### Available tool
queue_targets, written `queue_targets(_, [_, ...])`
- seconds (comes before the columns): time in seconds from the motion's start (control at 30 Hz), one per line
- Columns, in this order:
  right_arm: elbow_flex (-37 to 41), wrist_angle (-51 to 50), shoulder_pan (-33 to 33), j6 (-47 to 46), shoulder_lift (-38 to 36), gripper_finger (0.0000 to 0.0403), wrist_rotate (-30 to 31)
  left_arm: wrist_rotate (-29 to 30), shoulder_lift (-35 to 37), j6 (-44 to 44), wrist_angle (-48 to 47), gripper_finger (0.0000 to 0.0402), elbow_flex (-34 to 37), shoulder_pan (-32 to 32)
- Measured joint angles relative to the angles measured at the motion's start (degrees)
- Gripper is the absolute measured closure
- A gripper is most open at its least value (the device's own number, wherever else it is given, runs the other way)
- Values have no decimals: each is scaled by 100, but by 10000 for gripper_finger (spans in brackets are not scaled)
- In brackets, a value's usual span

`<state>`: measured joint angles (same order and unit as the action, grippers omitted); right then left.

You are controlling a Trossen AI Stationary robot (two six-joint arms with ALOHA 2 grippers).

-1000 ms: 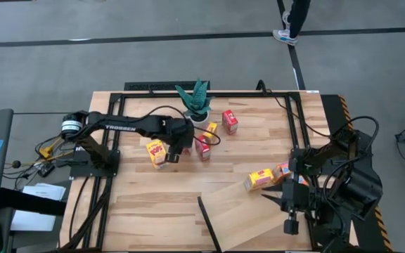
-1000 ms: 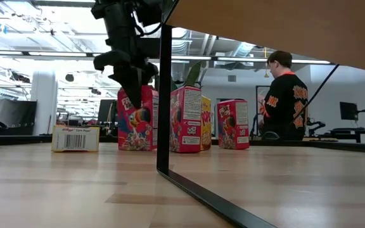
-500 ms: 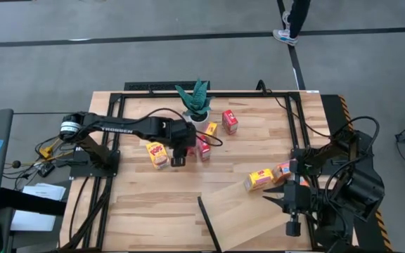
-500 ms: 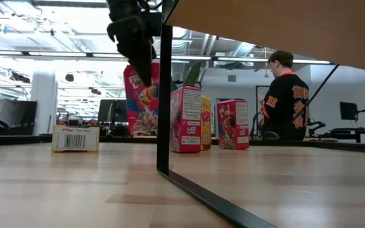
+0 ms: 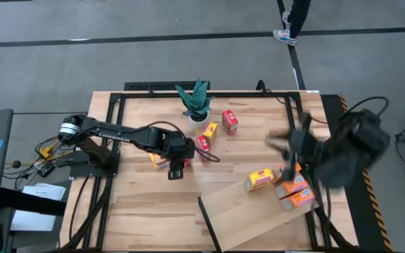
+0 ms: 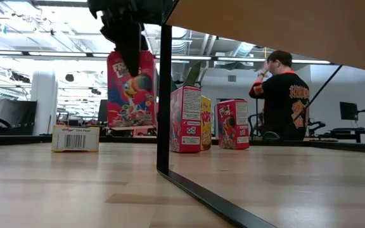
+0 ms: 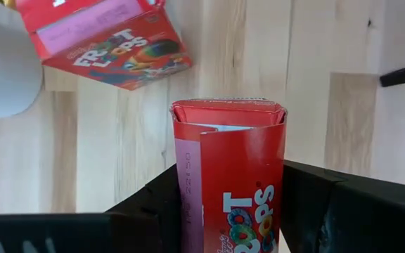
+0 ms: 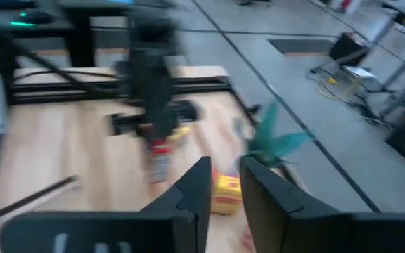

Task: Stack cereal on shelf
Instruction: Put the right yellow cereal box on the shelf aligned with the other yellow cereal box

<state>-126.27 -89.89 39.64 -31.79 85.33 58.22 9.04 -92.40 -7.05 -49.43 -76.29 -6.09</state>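
Plainly, left fingers clamp a red cereal box (held aloft); right fingers look slightly apart, though blurred.

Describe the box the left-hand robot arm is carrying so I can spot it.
Find the green potted plant at the table's back. In front of it the left gripper holds a red Froot Loops box, the only box lifted off the tabletop.

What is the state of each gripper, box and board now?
left gripper: shut on red Froot Loops box, lifted off the table.
right gripper: empty, raised above the table.
pale board: a level raised shelf; boxes sit along its back and right edges.
yellow box: lying flat.
other red boxes: upright.
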Motion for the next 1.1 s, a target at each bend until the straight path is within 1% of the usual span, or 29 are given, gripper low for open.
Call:
queue_targets(0.2, [-1,312,-1284,825,-314,222,-1072,539,0,-314,148,242,60,-328])
queue_targets(0.33, [1,359,-1756,1139,-277,192,-1401,771,-2,-655,319,242,354,-517])
queue_targets(0.43, [1,359,-1947,1491,-144,181,-1510,821,-4,-872,502,242,589,-587])
queue_targets(0.5, [1,362,-2026,1822,-30,178,-1595,792,-6,-976,805,242,794,-608])
queue_targets(0.6, [1,438,-2254,2347,134,178,-1868,774,-7,-1068,1172,242,1052,-651])
queue_targets(0.67, [1,595,-2515,2707,250,179,-2241,773,-5,-1131,1464,241,1192,-666])
queue_targets(0.73, [1,755,-2817,3190,388,178,-2861,745,2,-1168,1621,234,1270,-664])
queue_targets(0.83, [3,979,-3225,3899,558,170,-3771,653,-4,-1141,1585,209,1286,-656])
queue_targets(0.87, [1,1011,-3344,4112,623,166,-3985,650,-4,-1121,1576,196,1287,-659])
queue_targets(1.03, [3,995,-3884,5004,1085,143,-4513,560,-4,-1083,1581,115,1287,-662])
queue_targets(1.1, [3,997,-4090,5355,1261,137,-4812,489,-4,-1144,1568,85,1287,-662])
